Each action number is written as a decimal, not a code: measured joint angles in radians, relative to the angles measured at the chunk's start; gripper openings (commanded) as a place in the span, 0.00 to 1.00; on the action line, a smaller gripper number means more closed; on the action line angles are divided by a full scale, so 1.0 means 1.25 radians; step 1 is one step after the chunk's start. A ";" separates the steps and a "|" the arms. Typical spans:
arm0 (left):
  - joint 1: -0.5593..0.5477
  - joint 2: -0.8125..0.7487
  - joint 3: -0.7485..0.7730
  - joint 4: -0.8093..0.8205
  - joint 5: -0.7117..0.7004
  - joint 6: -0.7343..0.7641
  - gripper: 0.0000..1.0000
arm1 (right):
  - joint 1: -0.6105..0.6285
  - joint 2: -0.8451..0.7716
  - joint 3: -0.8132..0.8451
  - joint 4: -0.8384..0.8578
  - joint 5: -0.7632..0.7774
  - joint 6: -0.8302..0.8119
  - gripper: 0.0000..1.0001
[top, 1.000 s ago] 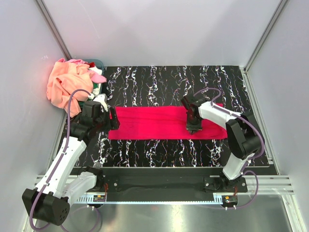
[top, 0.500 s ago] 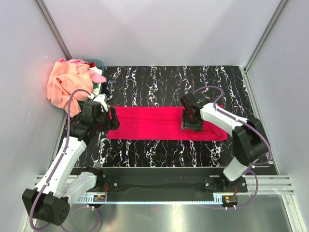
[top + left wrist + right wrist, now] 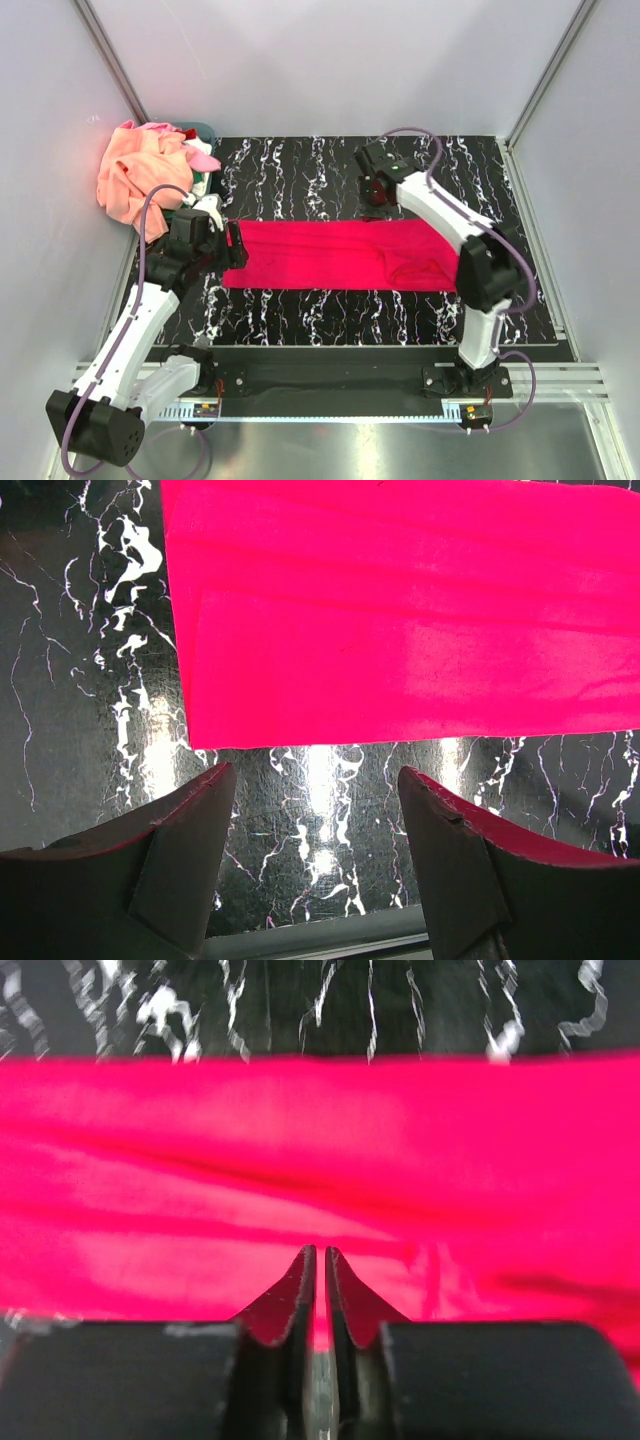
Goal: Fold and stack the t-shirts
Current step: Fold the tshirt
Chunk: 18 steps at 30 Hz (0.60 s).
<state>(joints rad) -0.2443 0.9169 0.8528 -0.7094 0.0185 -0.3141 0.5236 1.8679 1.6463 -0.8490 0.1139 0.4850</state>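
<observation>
The crimson t-shirt [image 3: 330,255] lies folded into a long band across the black marbled bench [image 3: 300,170]. The left pincer [image 3: 315,775] hovers wide open and empty just off its left end. The right pincer [image 3: 320,1252], closed to a sliver and gripping nothing, hangs above its far edge. The other shirts [image 3: 140,175] are heaped on the teal basket [image 3: 203,129].

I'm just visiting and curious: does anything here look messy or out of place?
The peach-orange shirts spill out of the teal basket, over the table's far-left corner. The red shirt lies as a flat strip, but its right end is rumpled.
</observation>
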 measured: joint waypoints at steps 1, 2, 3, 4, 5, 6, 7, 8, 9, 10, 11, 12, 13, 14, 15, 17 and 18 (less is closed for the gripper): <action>0.000 0.000 0.000 0.000 0.000 0.000 0.72 | -0.002 0.042 0.031 -0.002 0.000 -0.002 0.11; 0.000 0.000 0.000 0.000 0.000 0.000 0.72 | -0.006 0.083 0.059 -0.006 -0.001 -0.002 0.08; 0.000 0.000 0.000 0.000 0.000 0.000 0.72 | -0.009 0.123 0.085 -0.011 -0.001 -0.003 0.07; -0.001 0.000 0.000 0.000 0.000 0.000 0.72 | -0.013 0.158 0.105 -0.013 -0.001 -0.003 0.06; -0.002 -0.001 0.000 0.000 0.000 0.000 0.72 | -0.018 0.186 0.120 -0.019 -0.002 -0.003 0.05; -0.002 -0.001 0.000 0.000 0.000 0.000 0.72 | -0.022 0.212 0.133 -0.027 -0.002 -0.002 0.05; -0.003 -0.002 0.000 0.000 0.000 0.000 0.72 | -0.026 0.231 0.143 -0.034 -0.002 -0.002 0.04; -0.004 -0.004 0.000 0.000 0.000 0.000 0.72 | -0.029 0.246 0.148 -0.038 -0.003 -0.001 0.03; -0.004 -0.005 0.000 0.000 0.000 0.000 0.72 | -0.032 0.254 0.151 -0.043 -0.005 0.000 0.02; -0.004 -0.006 0.000 0.001 0.000 0.000 0.72 | -0.034 0.259 0.152 -0.047 -0.009 0.001 0.02; -0.004 -0.006 0.000 0.000 0.000 0.000 0.72 | -0.036 0.261 0.151 -0.050 -0.015 0.002 0.02; -0.004 -0.006 0.000 0.000 0.000 0.000 0.72 | -0.036 0.261 0.150 -0.052 -0.023 0.004 0.01; -0.004 -0.006 0.000 0.000 0.000 0.000 0.72 | -0.036 0.260 0.150 -0.050 -0.027 0.007 0.01; -0.004 -0.006 0.000 0.000 0.000 0.000 0.72 | -0.036 0.260 0.147 -0.045 -0.032 0.007 0.01; -0.004 -0.006 0.000 0.001 0.000 0.000 0.72 | -0.036 0.260 0.136 -0.036 -0.042 0.008 0.00; -0.004 -0.006 0.000 0.000 0.000 0.000 0.72 | -0.036 0.260 0.106 -0.025 -0.052 0.009 0.00; -0.004 -0.006 0.000 0.001 0.000 0.000 0.72 | -0.036 0.260 0.089 -0.024 -0.059 0.010 0.00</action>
<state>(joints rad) -0.2489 0.9096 0.8528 -0.7086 0.0181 -0.3141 0.4782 2.1925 1.7580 -0.8787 0.0406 0.4973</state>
